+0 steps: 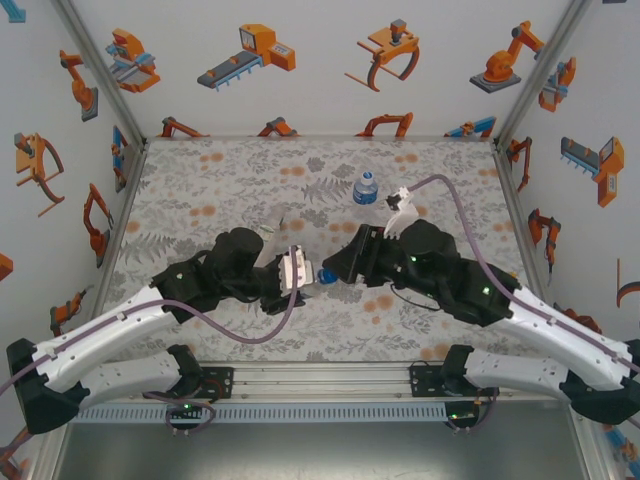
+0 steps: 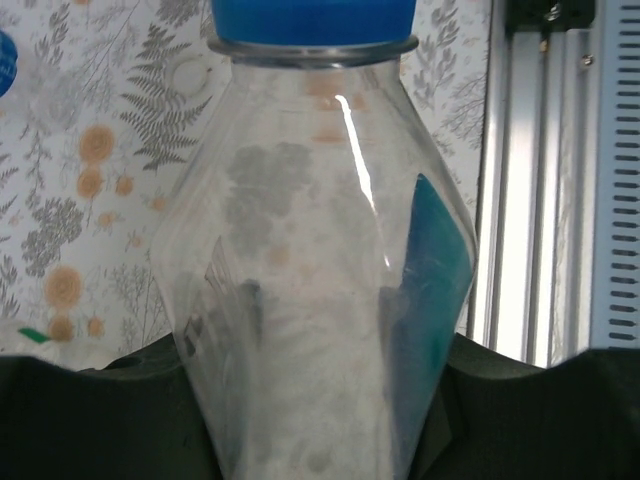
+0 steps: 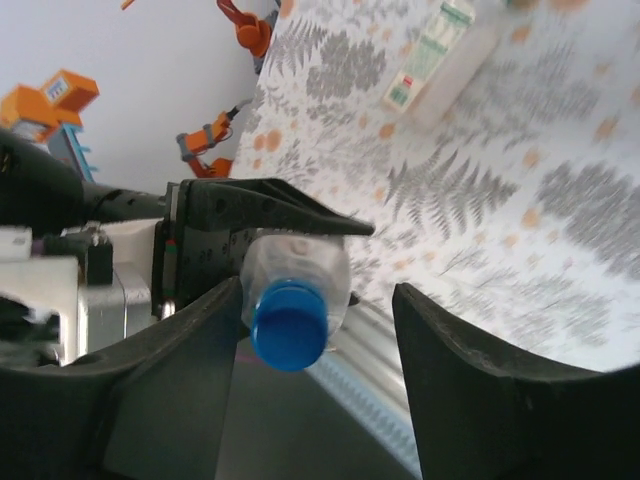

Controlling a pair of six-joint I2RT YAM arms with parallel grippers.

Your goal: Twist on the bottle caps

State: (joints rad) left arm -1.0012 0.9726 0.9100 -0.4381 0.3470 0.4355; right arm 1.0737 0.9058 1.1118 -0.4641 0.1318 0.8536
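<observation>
Roughly halfway, I'd say: one blue-capped bottle (image 1: 366, 187) stands at the back of the tabletop (image 1: 200, 190), the left tool (image 1: 296, 270) is clamped on a second bottle (image 2: 320, 300) whose blue cap (image 3: 288, 325) sits on its neck inside the wide-open right tool (image 3: 320, 300), and the slim white-and-green bottle (image 3: 435, 60) lies on the tabletop, left to do.

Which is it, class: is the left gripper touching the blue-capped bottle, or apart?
Touching. In the left wrist view the bottle sits wedged in the left gripper, its dark fingers pressing both sides.

Your right gripper (image 3: 318, 292) stands spread, fingers either side of the blue cap (image 3: 288, 325) on a bottle (image 3: 305, 265) clamped by the left gripper (image 3: 280, 245); a slim bottle (image 3: 440, 55) lies beyond.
</observation>
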